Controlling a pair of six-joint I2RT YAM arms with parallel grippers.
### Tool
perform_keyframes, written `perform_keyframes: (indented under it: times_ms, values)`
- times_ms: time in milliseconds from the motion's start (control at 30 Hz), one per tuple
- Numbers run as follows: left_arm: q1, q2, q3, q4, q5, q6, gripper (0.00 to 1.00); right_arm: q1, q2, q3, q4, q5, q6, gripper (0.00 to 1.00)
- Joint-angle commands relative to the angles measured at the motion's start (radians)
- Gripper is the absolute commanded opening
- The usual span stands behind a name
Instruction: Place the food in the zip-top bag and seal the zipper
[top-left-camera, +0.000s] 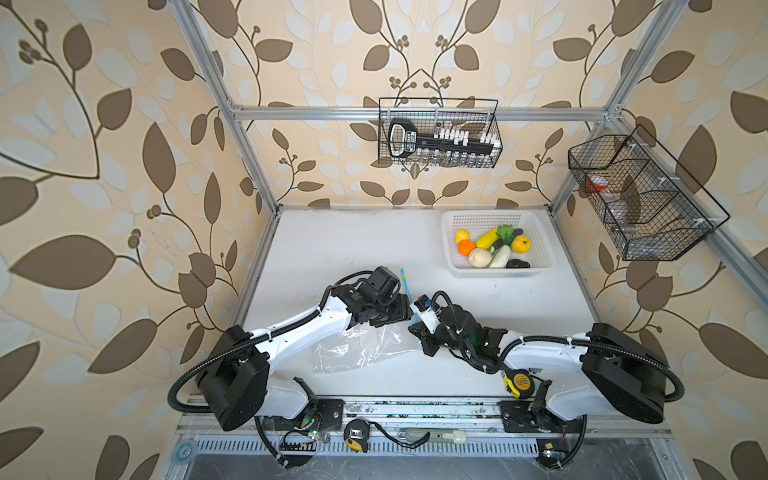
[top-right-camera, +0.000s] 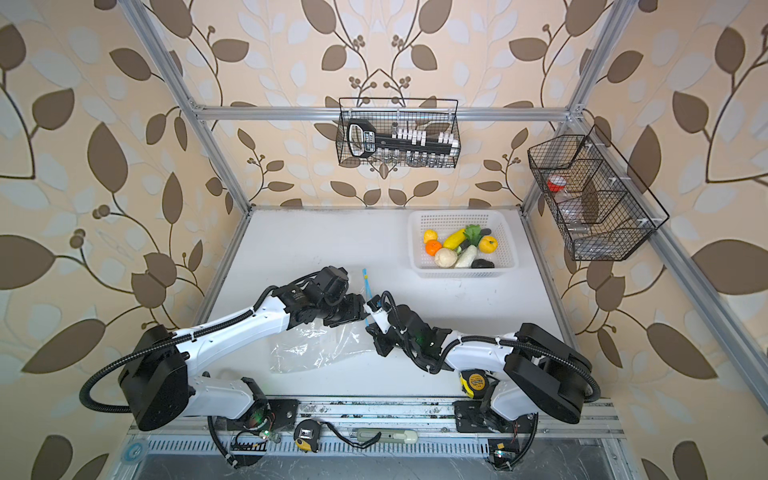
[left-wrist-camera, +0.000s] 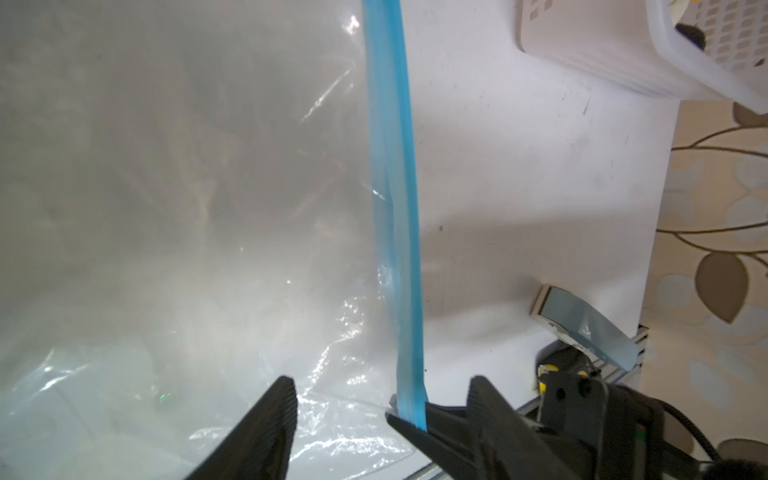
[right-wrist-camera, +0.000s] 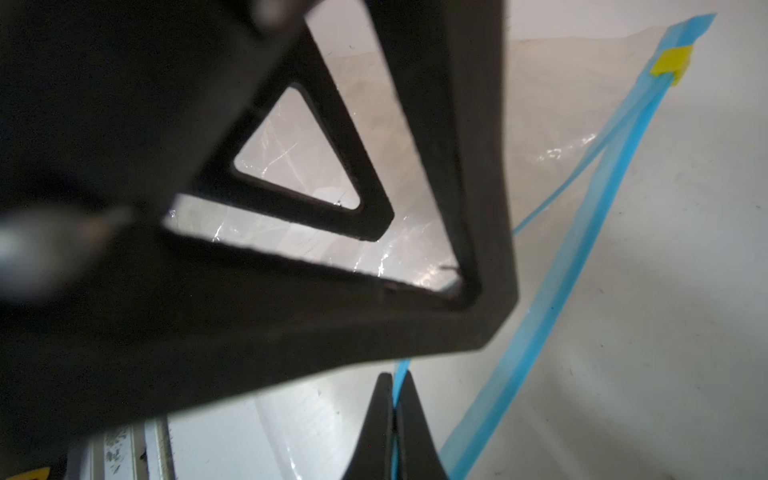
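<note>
Right gripper (right-wrist-camera: 394, 378), clamped on the zipper (left-wrist-camera: 395, 208), props the zip-top bag (top-left-camera: 357, 349) near the table's (top-left-camera: 332, 249) front edge, apparently so the half-open, empty left gripper (left-wrist-camera: 382, 382) can part it. Food (top-left-camera: 486, 240) lies in the white basket (top-left-camera: 498, 272) on the table

One white perforated plastic basket (top-left-camera: 498, 272) holds at least eight small toy fruits and vegetables (top-left-camera: 479, 257): three yellow, one orange, one beige, one pale green-white, one leafy green, one dark green. There is one clear crinkly plastic bag (top-left-camera: 357, 349), two black wire baskets (top-left-camera: 469, 109), two yellow-and-black tape measures (top-left-camera: 518, 383) and two white-and-black robot arms (top-left-camera: 299, 332).
</note>
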Motion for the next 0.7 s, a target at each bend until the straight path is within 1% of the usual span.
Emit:
perform_keyframes:
  times_ms: [0, 100, 167, 233, 267, 333, 400, 467, 567, 633, 667]
  values:
    - [-0.011, 0.027, 0.058, -0.040, -0.051, 0.030, 0.57, 0.018, 0.014, 0.033, 0.014, 0.022, -0.010, 0.00]
    - [-0.027, 0.054, 0.083, -0.047, -0.062, 0.042, 0.54, 0.026, 0.020, 0.037, 0.015, 0.027, -0.002, 0.00]
    - [-0.056, 0.071, 0.111, -0.067, -0.093, 0.057, 0.55, 0.029, 0.027, 0.043, 0.009, 0.032, 0.010, 0.00]
    - [-0.084, 0.106, 0.146, -0.102, -0.133, 0.070, 0.53, 0.034, 0.035, 0.051, 0.006, 0.029, 0.018, 0.00]
    - [-0.091, 0.116, 0.156, -0.114, -0.146, 0.073, 0.50, 0.035, 0.037, 0.053, 0.005, 0.029, 0.021, 0.00]
    - [-0.102, 0.133, 0.174, -0.135, -0.167, 0.076, 0.39, 0.040, 0.037, 0.053, 0.010, 0.032, 0.024, 0.00]
    - [-0.105, 0.142, 0.180, -0.146, -0.176, 0.077, 0.32, 0.045, 0.037, 0.053, 0.014, 0.036, 0.024, 0.00]
    - [-0.112, 0.144, 0.184, -0.146, -0.176, 0.077, 0.32, 0.050, 0.038, 0.054, 0.011, 0.042, 0.023, 0.00]
    - [-0.130, 0.139, 0.199, -0.150, -0.185, 0.080, 0.28, 0.054, 0.040, 0.054, 0.011, 0.051, 0.028, 0.00]
    - [-0.142, 0.140, 0.209, -0.155, -0.191, 0.080, 0.23, 0.054, 0.043, 0.056, 0.012, 0.052, 0.031, 0.00]
    - [-0.146, 0.143, 0.211, -0.154, -0.193, 0.077, 0.22, 0.055, 0.043, 0.056, 0.014, 0.050, 0.035, 0.00]
